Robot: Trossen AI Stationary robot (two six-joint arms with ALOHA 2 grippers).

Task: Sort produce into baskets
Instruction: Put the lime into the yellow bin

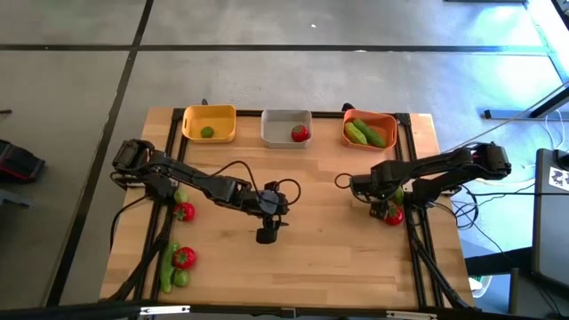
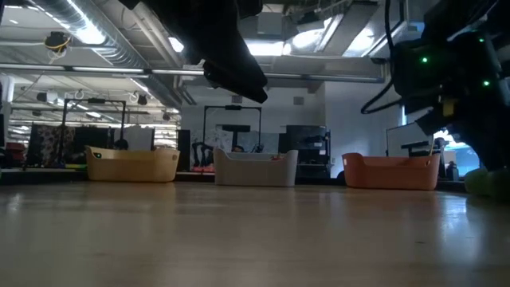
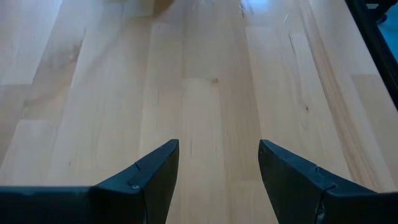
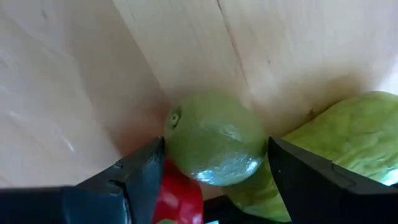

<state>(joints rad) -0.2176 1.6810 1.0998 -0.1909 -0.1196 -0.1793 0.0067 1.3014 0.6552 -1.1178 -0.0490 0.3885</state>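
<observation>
**Right gripper holding a lime at the table's right edge**

The right gripper [image 4: 211, 180] sits low over a small cluster of produce near the right edge of the wooden table [image 1: 311, 258]. In the right wrist view its two dark fingers grip a green lime [image 4: 214, 140] between their tips. A red tomato [image 4: 180, 199] lies just under and against the lime, and a larger pale green piece [image 4: 348, 143], probably a cucumber, crowds it on the other side.

The risk is the crowding. As the gripper moves the lime, it could catch the tomato or the neighbouring green piece, and the round lime could squirt out and roll off the nearby table edge.

From above, the right arm reaches in from the right side, elbow bent, wrist angled down over the cluster. The left gripper [image 1: 268, 233] hangs above bare wood near the table's middle, fingers [image 3: 155, 174] open and holding nothing.

At the far edge stand three baskets: a yellow one [image 1: 209, 113] with a lime, a grey one [image 1: 284, 117] with a tomato, an orange one [image 1: 372, 118] with cucumbers. More tomatoes [image 1: 184, 212] and green pieces wait along the left edge.
</observation>
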